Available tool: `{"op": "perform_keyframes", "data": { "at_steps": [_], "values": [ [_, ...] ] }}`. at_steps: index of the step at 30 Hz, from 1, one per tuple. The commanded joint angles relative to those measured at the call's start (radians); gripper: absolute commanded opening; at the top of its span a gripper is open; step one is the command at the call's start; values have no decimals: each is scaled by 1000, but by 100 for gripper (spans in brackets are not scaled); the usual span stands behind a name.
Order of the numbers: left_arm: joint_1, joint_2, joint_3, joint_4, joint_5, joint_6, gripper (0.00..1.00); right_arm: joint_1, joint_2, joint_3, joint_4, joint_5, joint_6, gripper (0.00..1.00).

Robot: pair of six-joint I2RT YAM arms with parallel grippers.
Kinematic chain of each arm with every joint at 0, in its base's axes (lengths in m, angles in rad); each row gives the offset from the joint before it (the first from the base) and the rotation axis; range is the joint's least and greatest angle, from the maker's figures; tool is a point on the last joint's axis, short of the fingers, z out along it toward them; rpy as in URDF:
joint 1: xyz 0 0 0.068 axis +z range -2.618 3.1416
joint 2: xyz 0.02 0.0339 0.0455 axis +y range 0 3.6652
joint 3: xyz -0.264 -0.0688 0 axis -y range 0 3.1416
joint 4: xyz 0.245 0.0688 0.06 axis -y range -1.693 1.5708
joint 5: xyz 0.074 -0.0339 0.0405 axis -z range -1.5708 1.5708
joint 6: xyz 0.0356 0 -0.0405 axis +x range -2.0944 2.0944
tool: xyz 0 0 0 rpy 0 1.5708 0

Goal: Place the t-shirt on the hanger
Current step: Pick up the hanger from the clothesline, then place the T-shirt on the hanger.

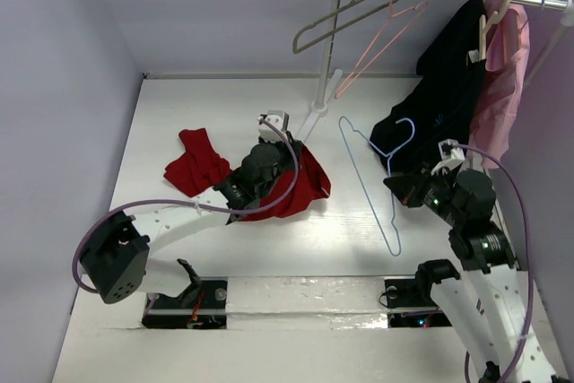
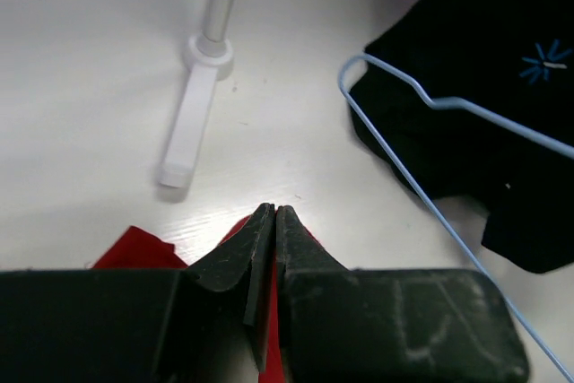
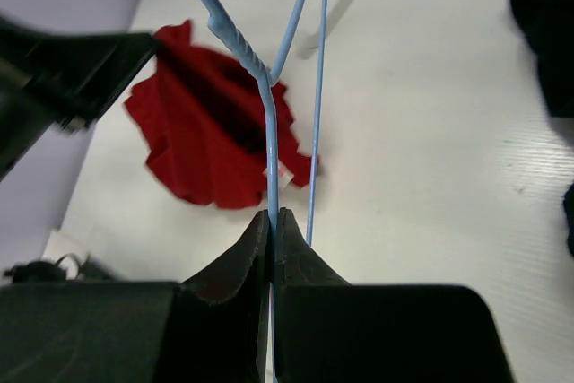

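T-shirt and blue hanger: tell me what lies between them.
Nothing but bare white table separates the t-shirt from the hanger, as the top view shows.

**Cloth, wire and scuffed plastic**

The red cloth t-shirt looks soft and matt, rumpled into folds. The thin light-blue wire hanger is smooth with a slight sheen. The left gripper has black fingers of matt plastic, scratched pale. The white table is smooth and slightly glossy. The black cloth garment is dull.
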Motion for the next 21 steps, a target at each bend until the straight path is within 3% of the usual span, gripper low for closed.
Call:
{"op": "perform_keyframes", "data": {
  "at_steps": [1,11,21],
  "values": [
    [37,7,60,4,-20,-6,0,6,-81,11,-77,-156,14,0],
    [59,56,137,-62,-23,-9,0,6,-225,61,-250,-319,-18,0],
    [50,-8,111,-70,25,-35,0,6,-133,-24,-69,-399,-3,0]
  ]
}}
